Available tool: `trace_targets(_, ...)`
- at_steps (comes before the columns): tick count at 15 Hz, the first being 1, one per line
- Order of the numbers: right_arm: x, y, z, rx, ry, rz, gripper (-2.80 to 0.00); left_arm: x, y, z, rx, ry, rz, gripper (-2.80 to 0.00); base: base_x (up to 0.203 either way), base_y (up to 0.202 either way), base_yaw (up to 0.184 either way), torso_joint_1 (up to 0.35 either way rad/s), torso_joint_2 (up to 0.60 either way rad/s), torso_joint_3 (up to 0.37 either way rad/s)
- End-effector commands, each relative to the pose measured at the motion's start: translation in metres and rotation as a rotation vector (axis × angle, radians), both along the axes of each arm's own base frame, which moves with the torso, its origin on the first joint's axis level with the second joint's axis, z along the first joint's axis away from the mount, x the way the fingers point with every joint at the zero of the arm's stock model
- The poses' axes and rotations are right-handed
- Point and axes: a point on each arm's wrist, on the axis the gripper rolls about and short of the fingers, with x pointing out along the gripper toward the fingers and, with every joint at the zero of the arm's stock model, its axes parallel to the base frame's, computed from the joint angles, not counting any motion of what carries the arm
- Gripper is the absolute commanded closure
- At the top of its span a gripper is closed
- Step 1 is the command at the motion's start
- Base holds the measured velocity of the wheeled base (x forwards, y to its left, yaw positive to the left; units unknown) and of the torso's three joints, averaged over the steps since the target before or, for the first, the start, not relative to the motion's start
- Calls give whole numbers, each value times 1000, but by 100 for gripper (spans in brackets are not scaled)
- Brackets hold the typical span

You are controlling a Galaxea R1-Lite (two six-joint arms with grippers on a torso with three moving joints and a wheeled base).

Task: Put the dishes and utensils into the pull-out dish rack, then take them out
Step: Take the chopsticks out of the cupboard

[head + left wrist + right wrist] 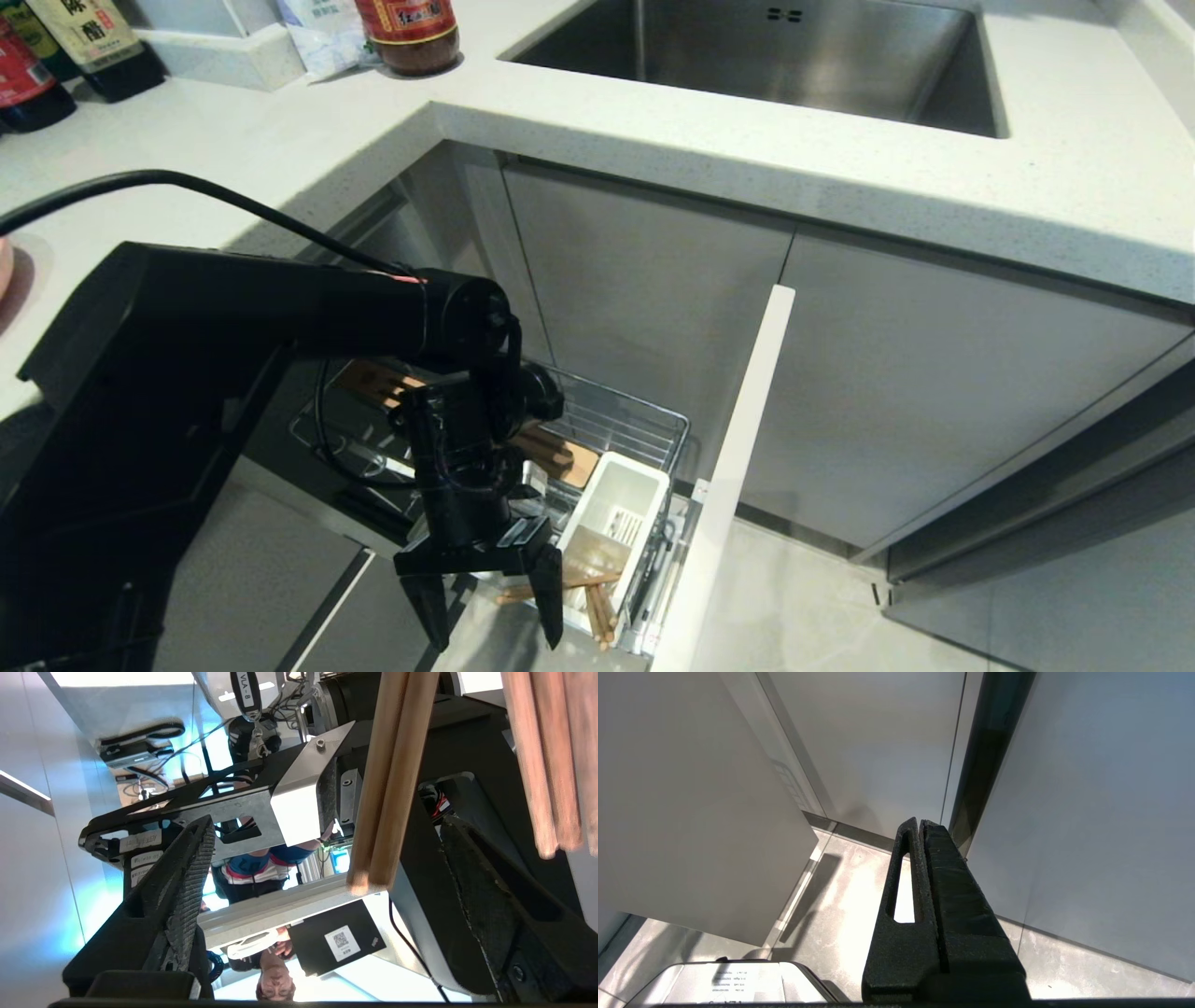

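The pull-out dish rack stands drawn out below the counter, with its white panel front, wooden strip and white utensil cup. Light-brown chopsticks sit in the cup, their ends sticking out at its near end. My left gripper hangs open, pointing down, just left of that end. In the left wrist view two of the chopsticks stand loose between the spread fingers of the left gripper, touching neither. A pink plate edge shows at the counter's far left. My right gripper is shut on nothing, near the floor.
The steel sink is set in the white countertop above the rack. Bottles and a jar stand at the back left. Grey cabinet doors flank the rack. A person and a laptop show behind my arm.
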Motion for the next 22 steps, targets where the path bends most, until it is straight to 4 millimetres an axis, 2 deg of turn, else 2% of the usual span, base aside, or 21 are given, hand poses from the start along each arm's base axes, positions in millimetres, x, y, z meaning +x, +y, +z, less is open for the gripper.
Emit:
trace_targets(1, 0, 0, 0, 0, 0, 0, 0, 4, -3, -10, 17, 30, 2, -280, 0, 0, 0, 0, 0, 0)
trace_targets(5, 0, 0, 0, 2, 0, 0, 0, 12, -7, -19, 20, 41, 6, -280, 0, 0, 0, 0, 0, 0)
trace_targets(20, 0, 0, 0, 0, 0, 0, 0, 19, -13, -22, -12, 50, 58, -280, 0, 0, 0, 0, 0, 0)
trace_targets(21, 0, 0, 0, 0, 0, 0, 0, 19, -13, -22, -12, 49, 58, 0, 0, 0, 0, 0, 0, 0)
trace_targets(22, 0, 0, 0, 0, 0, 0, 0, 19, -13, -21, -15, 45, 59, 0, 0, 0, 0, 0, 0, 0)
